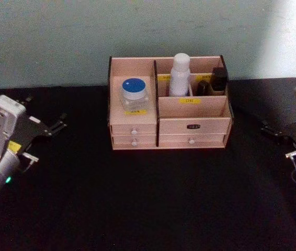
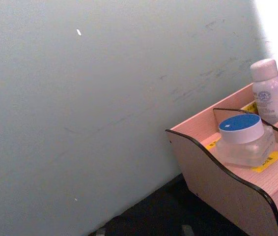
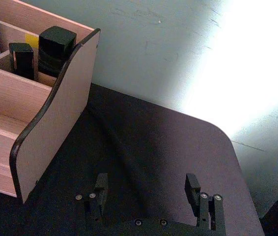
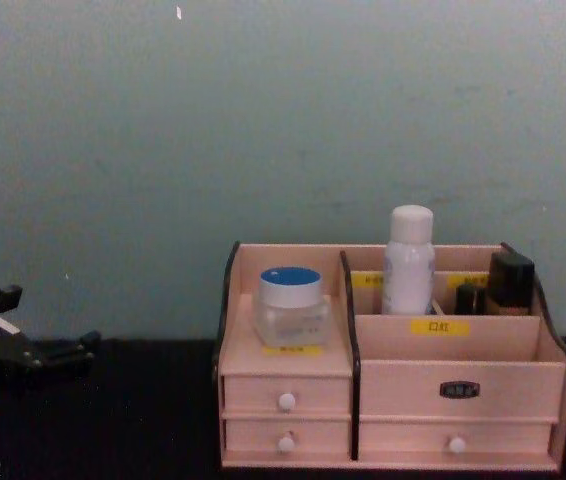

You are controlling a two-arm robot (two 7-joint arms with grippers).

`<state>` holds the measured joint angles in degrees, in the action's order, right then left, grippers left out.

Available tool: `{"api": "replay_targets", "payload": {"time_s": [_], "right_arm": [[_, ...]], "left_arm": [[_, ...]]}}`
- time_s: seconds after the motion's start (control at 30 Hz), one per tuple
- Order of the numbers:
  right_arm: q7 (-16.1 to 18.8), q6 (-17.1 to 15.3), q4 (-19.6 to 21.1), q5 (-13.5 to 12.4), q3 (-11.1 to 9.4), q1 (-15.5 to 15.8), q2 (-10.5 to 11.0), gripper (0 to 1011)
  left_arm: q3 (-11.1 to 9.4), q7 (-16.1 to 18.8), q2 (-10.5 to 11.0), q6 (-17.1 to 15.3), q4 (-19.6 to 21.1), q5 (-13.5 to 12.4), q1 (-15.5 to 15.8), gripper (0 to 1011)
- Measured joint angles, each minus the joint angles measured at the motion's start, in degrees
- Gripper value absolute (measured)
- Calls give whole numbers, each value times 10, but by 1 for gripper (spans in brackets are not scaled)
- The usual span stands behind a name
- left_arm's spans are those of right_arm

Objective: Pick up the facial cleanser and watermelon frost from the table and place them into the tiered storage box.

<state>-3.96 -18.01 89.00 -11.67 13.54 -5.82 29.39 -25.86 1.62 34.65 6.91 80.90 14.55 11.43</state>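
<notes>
Wooden box is already holding bottle and jar; we are parking the left hand and right hand released, risking only a stray nudge.

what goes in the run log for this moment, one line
tall white cylindrical bottle: upright in organiser | blue-lidded squat jar: on left shelf | pinkish wooden organiser | left tool | right tool: open

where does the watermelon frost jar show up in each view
Head view: jar on the box's left shelf, above the two small drawers.
Chest view: jar on the same left shelf, left of the bottle.
Left wrist view: jar on a yellow label, the bottle behind it.
Right wrist view: the jar is out of frame.
Shared landmark: the white bottle standing beside the jar.
</notes>
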Motion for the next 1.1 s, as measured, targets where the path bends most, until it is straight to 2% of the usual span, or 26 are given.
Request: {"api": "replay_targets", "payload": {"time_s": [1.1], "right_arm": [[0,0,0,0,0,0,0,1002]], "left_arm": [[0,0,0,0,0,0,0,1001]]}}
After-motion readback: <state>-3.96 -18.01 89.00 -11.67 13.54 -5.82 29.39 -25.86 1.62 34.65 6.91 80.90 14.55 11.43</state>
